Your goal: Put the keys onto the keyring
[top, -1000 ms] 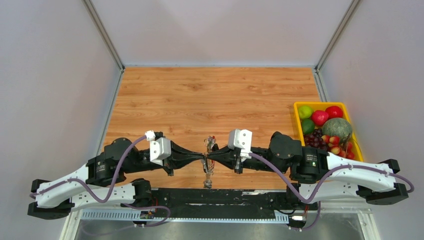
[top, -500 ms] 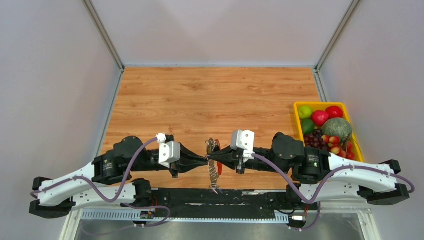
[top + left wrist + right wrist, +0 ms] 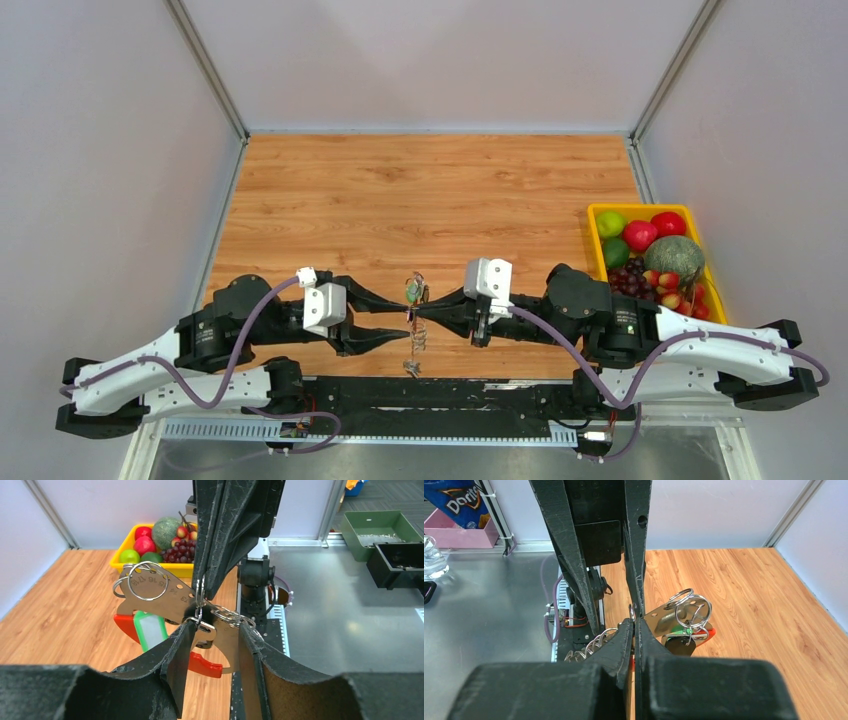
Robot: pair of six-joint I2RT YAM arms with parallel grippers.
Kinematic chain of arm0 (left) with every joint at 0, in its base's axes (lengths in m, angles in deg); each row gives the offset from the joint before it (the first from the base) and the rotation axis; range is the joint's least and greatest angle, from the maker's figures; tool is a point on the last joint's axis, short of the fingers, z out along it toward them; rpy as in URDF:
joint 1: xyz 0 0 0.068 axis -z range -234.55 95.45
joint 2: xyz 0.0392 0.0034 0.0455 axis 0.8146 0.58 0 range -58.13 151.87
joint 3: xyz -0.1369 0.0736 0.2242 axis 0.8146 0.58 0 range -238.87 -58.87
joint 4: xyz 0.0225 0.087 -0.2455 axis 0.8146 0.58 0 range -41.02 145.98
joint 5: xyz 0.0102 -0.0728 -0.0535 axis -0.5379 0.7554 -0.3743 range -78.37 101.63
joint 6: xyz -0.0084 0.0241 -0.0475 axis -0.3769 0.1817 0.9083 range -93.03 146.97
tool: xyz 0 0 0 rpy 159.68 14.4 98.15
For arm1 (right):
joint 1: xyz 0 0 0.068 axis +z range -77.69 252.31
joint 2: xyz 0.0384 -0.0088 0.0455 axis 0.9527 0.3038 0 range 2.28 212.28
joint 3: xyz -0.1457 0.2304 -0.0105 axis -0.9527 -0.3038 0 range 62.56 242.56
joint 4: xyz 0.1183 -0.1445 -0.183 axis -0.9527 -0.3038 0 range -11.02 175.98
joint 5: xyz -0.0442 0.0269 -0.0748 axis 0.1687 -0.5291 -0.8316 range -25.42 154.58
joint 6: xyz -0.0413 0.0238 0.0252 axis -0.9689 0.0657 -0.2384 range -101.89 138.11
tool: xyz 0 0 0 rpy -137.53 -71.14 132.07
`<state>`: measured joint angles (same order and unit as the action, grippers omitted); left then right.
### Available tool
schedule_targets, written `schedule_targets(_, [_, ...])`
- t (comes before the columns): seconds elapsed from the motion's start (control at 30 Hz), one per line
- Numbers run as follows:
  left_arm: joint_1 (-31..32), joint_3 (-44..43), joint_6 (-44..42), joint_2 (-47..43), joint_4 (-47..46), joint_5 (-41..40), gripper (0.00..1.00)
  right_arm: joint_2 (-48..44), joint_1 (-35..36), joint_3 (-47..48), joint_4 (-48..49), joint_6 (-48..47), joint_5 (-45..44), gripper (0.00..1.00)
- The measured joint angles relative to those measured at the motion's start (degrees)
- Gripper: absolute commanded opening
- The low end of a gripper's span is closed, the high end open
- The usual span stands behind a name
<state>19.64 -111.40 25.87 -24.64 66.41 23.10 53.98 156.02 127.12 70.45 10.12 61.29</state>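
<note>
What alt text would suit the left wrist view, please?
The right gripper, from above, pinches the keyring with its red loop and green tag; the left gripper stands open in the foreground. A yellow fruit bin sits behind.

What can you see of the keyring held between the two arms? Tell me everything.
The keyring is a bunch: a flat silvery metal plate stamped with numbers, wire split rings, a red plastic loop, a green tag and a coiled silvery chain hanging down. It hangs above the table, pinched by the shut right end effector; the left end effector stands open around it.
</note>
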Motion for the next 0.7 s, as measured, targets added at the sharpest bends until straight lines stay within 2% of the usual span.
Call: schedule_targets(0.7, [0.0,-0.5,-0.7,-0.8,-0.2,-3.6,0.5,0.2,0.0,-1.0,0.0,0.0,1.5,0.0])
